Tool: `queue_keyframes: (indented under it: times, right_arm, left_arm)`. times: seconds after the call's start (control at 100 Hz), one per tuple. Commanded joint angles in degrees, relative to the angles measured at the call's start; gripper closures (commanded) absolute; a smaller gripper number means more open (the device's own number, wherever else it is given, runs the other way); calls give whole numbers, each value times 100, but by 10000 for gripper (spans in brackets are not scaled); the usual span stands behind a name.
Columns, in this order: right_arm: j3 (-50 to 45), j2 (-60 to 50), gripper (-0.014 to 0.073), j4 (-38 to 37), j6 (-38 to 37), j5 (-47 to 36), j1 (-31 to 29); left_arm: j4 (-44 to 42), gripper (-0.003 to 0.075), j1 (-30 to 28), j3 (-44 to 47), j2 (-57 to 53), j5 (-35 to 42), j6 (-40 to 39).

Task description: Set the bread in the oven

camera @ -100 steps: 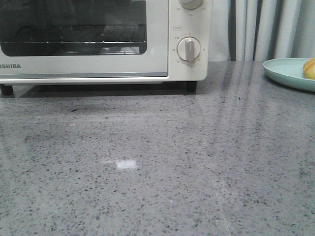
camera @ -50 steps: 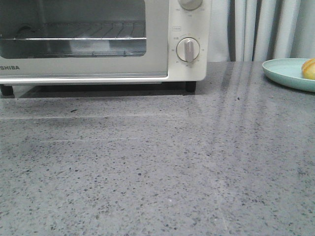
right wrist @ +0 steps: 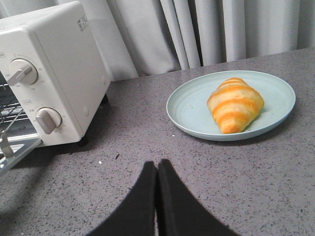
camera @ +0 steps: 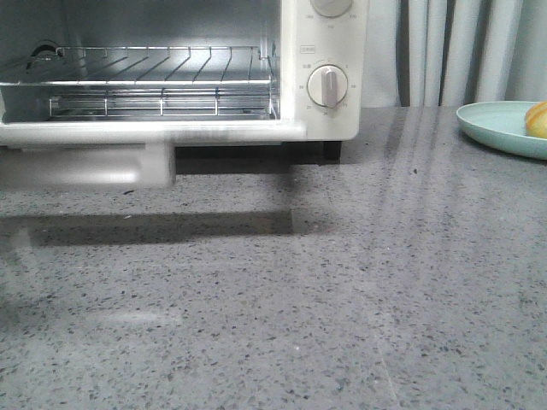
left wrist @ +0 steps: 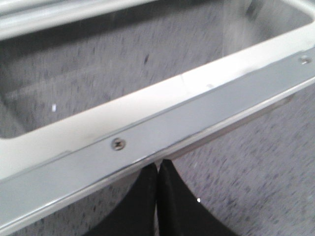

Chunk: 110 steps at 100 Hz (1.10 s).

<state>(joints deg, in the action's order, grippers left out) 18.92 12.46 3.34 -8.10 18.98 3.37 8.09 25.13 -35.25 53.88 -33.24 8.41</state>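
Observation:
The cream-white oven point(camera: 329, 43) stands at the back left with its door point(camera: 154, 132) swung down and blurred, so the wire rack point(camera: 162, 64) shows. In the left wrist view my left gripper point(left wrist: 158, 164) is shut, its tips right against the edge of the door frame point(left wrist: 162, 123); nothing shows between the fingers. The bread point(right wrist: 235, 104), golden with pale stripes, lies on a pale green plate point(right wrist: 187, 115) at the right; in the front view the bread point(camera: 538, 120) is cut off by the edge. My right gripper point(right wrist: 157, 163) is shut and empty over the counter, short of the plate.
Two round dial knobs point(camera: 328, 85) sit on the oven's right panel. The plate point(camera: 496, 128) sits at the far right edge of the grey speckled counter point(camera: 342, 282). Grey curtains point(camera: 461, 51) hang behind. The open door juts out over the counter in front of the oven.
The oven door has swung from shut to open and downward, and still looks blurred with motion. The rack inside now shows. Bread and plate have not moved.

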Motion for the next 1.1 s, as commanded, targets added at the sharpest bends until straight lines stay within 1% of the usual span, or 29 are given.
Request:
queue_keyframes:
  times: [0.0, 0.11, 0.27, 0.39, 0.5, 0.59, 0.68, 0.77, 0.84, 0.89, 0.96, 1.03, 1.09]
  right_arm:
    - [202, 113, 662, 60, 19, -409, -33]
    - [202, 113, 662, 192, 19, -409, -33]
    - [240, 113, 662, 196, 19, -420, -33]
    - [587, 163, 662, 111, 19, -242, -33]
    - [1250, 538, 662, -140, 243, 425, -33]
    - [1916, 1159, 662, -334, 273, 1064, -33]
    - [2562, 1906, 655, -390, 281, 1451, -33]
    - [3069, 2683, 590, -448, 339, 1612, -33]
    - [3403, 3274, 496, -458, 347, 1633, -33]
    - [3629, 3675, 407, -471, 347, 1633, -33]
    - [3874, 4227, 319, -589, 347, 1610, -33]
    - [4088, 4759, 268, -747, 347, 1497, -60]
    - [4233, 5186, 256, -860, 347, 1367, -87]
  left_arm:
    - [-30, 741, 4, -10, -69, 684, -4]
    - [-30, 741, 4, 68, -69, 693, -4]
    - [-2, 741, 4, 68, -104, 707, -4]
    - [180, 741, 83, 68, -406, 683, -4]
    - [229, 741, 289, 68, -888, 683, -4]
    - [229, 741, 459, 68, -1311, 683, -4]
    - [229, 741, 569, 68, -1756, 683, -4]
    - [229, 741, 603, 68, -2141, 683, -4]
    - [229, 741, 603, 68, -2376, 683, -4]
    - [229, 741, 603, 68, -2506, 683, -4]
    - [229, 741, 603, 68, -2650, 683, -4]
    - [229, 741, 603, 68, -2727, 683, -4]
    - [218, 741, 603, 68, -2754, 624, -4]
